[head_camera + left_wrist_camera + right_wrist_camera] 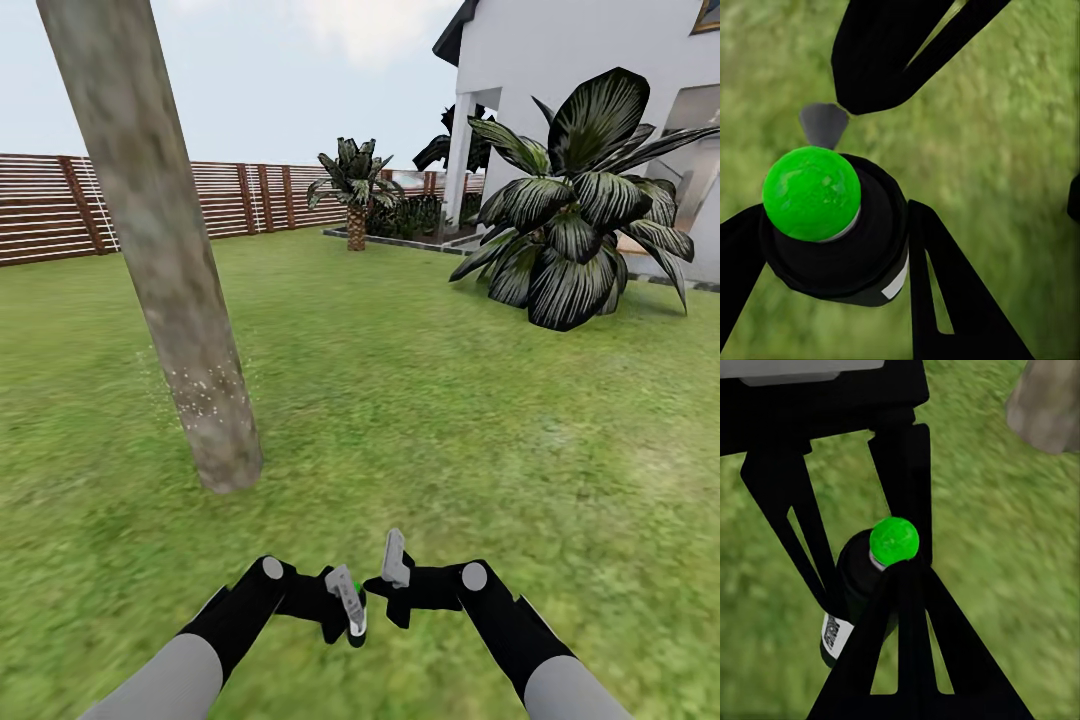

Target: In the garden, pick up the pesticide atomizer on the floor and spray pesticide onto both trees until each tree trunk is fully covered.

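A pale mottled tree trunk rises from the grass at the left and leans slightly; its base also appears in the right wrist view. Whitish specks of pesticide dot its lower part and hang around it. My left gripper is shut on the pesticide atomizer, a black bottle with a round green cap and a grey nozzle. My right gripper is shut, its joined tips right at the green cap.
A large dark-leaved palm bush stands at the right in front of a white house. A small palm grows near the reddish slat fence at the back. Open lawn lies ahead.
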Available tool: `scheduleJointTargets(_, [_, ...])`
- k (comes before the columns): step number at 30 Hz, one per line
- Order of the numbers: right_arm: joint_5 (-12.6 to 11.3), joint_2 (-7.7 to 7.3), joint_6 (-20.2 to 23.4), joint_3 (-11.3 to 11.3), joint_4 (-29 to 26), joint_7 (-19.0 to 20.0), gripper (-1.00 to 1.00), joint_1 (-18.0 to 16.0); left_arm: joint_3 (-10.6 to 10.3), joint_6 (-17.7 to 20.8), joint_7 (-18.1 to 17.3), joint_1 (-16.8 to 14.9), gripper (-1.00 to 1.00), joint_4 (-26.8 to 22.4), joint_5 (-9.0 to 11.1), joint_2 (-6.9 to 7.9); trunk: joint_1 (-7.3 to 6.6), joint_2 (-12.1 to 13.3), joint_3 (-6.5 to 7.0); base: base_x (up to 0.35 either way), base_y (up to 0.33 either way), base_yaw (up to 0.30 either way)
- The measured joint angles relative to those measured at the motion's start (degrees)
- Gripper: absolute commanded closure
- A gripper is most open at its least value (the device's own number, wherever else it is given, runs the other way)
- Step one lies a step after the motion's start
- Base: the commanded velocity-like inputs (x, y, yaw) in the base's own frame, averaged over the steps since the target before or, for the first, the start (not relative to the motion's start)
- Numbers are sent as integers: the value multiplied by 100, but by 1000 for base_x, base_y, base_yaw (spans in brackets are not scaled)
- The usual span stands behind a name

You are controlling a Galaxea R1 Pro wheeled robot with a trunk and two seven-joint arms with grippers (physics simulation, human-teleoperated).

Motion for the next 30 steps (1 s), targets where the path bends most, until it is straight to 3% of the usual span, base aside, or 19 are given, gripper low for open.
scheduleJointTargets(10, [10,-1,0,0,8,0,100,0,-2,-1,0,0,100,0,23,-4,0,0,0,0,0,0])
scheduleJointTargets(13, [10,-5,0,0,2,0,100,0,-8,4,13,-9,100,8,-25,66,0,0,0,0,0,0])
scheduleJointTargets(15, [10,-8,-1,0,0,0,100,0,-39,18,17,-26,100,17,-134,269,0,0,0,0,0,0])
scheduleJointTargets(18, [10,-9,-1,-1,0,0,100,0,-38,31,11,-24,100,15,-666,824,0,0,0,0,0,0])
scheduleJointTargets(19, [10,-9,-1,0,3,0,100,0,-38,31,11,-14,100,15,-726,925,0,0,0,0,0,0])
scheduleJointTargets(20, [10,-9,-3,-4,6,-1,-100,0,-40,31,11,-3,100,24,-783,1059,0,0,0,0,0,0])
scheduleJointTargets(25, [14,-37,-14,-28,77,-108,-100,0,-7,54,81,15,100,83,-825,1697,0,0,0,0,0,0])
scheduleJointTargets(27, [14,-103,-21,-27,390,-915,-100,16,136,53,616,18,100,235,-707,1804,0,0,0,0,0,0])
scheduleJointTargets(28, [13,-152,-26,-25,738,-1555,-100,26,345,36,1083,18,100,420,-576,1809,0,0,-1,0,0,0])
scheduleJointTargets(29, [1,-181,-35,-23,1173,-2281,-100,32,614,17,1612,18,100,701,-364,1790,1,0,-1,0,0,0])
scheduleJointTargets(30, [-46,-197,-60,-32,1868,-3440,-100,35,1051,-152,2340,21,100,1257,126,1753,1,0,-2,0,0,0])
